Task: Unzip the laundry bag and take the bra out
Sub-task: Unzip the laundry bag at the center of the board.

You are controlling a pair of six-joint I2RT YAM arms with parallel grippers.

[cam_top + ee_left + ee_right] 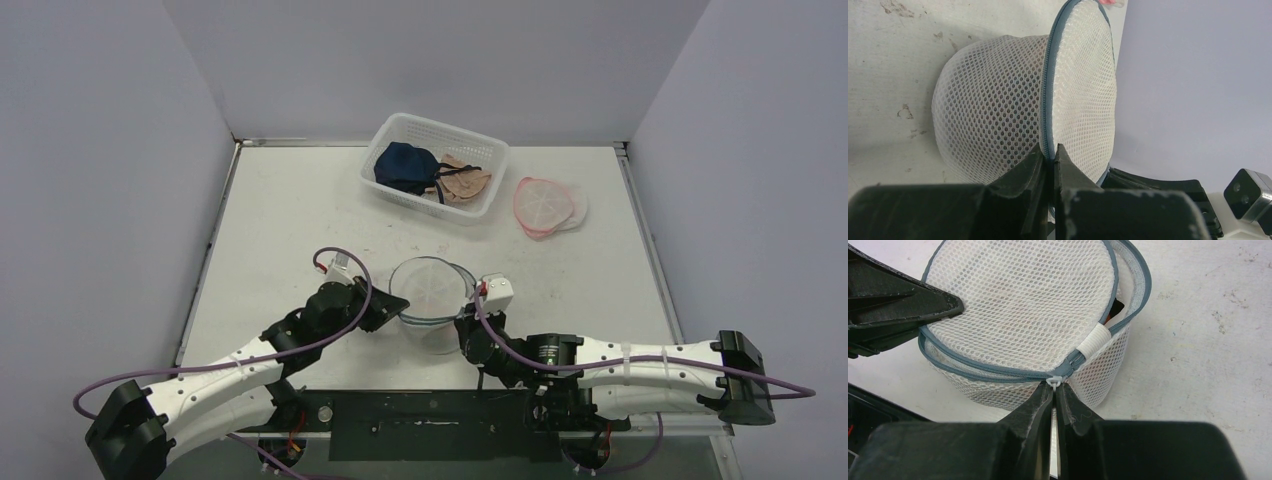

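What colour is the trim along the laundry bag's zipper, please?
The trim is grey-blue; clearest in the right wrist view.

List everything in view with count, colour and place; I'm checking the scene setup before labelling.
laundry bag: 1, white mesh with grey-blue zip trim, near centre of the table, between the hands
zipper pull: 1, white, on the bag's side facing the right arm
basket: 1, white, far centre of the table
navy garment: 1, dark blue, left part of the basket
beige bra: at least 1, beige, right part of the basket
flat mesh pouch: 1, white with pink rim, right of the basket
table: 1, white, scuffed
left hand: 1, black, shut on the bag's zip seam
right hand: 1, black, shut on the zipper pull
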